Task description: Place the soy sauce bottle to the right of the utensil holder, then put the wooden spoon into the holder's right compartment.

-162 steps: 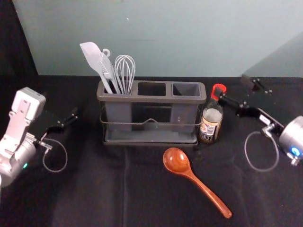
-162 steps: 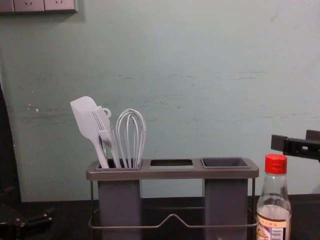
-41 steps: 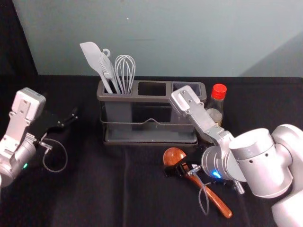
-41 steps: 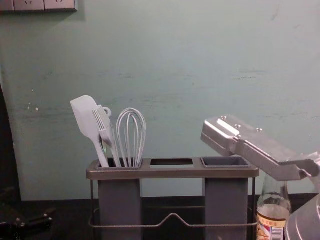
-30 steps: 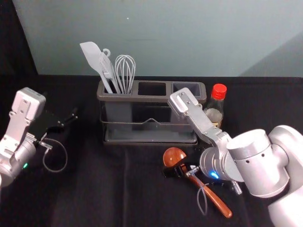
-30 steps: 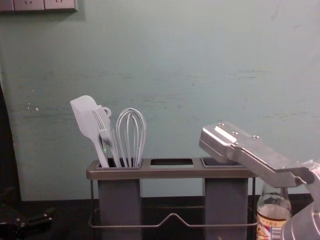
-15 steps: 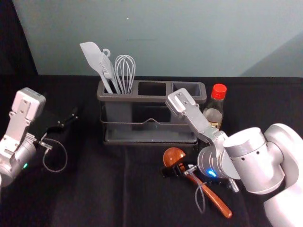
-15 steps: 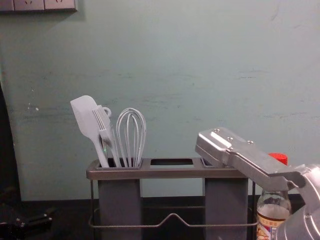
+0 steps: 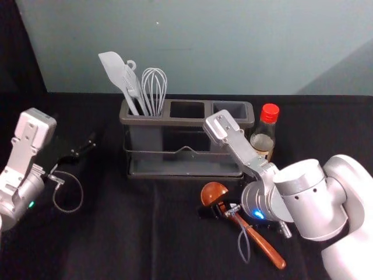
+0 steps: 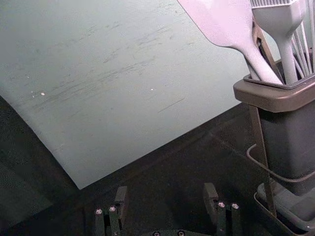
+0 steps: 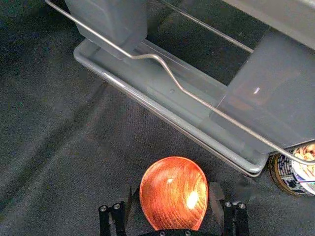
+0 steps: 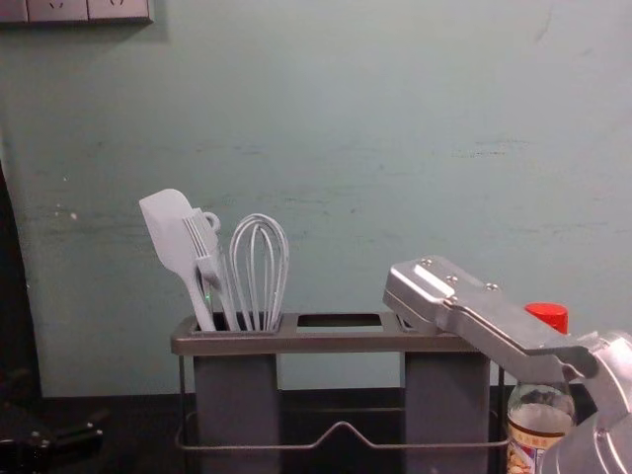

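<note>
- Right gripper (image 9: 219, 203): at the wooden spoon (image 9: 259, 242), fingers apart, one on either side of its bowl.
- Spoon: lying on the worktop (image 9: 105, 239), in front of the utensil holder (image 9: 186, 122).
- Soy sauce bottle (image 9: 262, 142): upright, just right of the holder.
- Left gripper (image 9: 85, 148): parked left of the holder, fingers apart.
- Spatula (image 9: 112, 70) and whisk (image 9: 154, 87): in the left compartment.

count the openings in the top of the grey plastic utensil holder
3: the left opening, holding pale utensils; the middle opening; and the right opening, nearest the red-capped glass bottle.
</note>
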{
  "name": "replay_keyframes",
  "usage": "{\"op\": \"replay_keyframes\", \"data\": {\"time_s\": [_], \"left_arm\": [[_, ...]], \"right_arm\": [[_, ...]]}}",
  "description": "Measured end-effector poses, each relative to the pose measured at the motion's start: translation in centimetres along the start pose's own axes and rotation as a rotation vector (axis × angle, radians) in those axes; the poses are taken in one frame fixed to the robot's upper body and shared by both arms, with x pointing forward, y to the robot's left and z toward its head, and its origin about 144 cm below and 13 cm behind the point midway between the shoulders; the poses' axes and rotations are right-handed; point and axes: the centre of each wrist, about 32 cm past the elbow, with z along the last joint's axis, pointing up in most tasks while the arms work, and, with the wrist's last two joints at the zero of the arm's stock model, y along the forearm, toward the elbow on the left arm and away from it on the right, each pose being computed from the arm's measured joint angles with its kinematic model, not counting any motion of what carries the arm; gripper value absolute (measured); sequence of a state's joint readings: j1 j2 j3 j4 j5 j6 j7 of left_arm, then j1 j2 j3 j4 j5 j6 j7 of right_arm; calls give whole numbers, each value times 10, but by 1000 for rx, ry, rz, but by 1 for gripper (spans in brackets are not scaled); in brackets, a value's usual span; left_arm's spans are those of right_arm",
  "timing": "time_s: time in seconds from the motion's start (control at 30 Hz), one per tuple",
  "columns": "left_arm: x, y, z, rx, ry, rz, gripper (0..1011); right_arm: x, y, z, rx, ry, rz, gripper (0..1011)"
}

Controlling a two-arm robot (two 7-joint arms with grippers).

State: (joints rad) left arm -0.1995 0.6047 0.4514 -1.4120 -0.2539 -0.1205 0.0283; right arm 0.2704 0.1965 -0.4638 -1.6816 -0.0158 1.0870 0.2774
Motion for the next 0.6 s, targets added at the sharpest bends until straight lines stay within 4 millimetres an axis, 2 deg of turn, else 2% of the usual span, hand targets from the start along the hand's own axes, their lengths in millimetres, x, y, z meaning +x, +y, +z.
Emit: {"op": "replay_keyframes", "data": {"time_s": [0.33, 0.6], "left_arm": [[0, 0, 0, 0, 0, 0, 1000], [0, 0, 0, 0, 0, 0, 1000]], "right_arm": [[1, 2, -1, -1, 6, 1, 995], [2, 3, -3, -4, 11, 0, 836]]}}
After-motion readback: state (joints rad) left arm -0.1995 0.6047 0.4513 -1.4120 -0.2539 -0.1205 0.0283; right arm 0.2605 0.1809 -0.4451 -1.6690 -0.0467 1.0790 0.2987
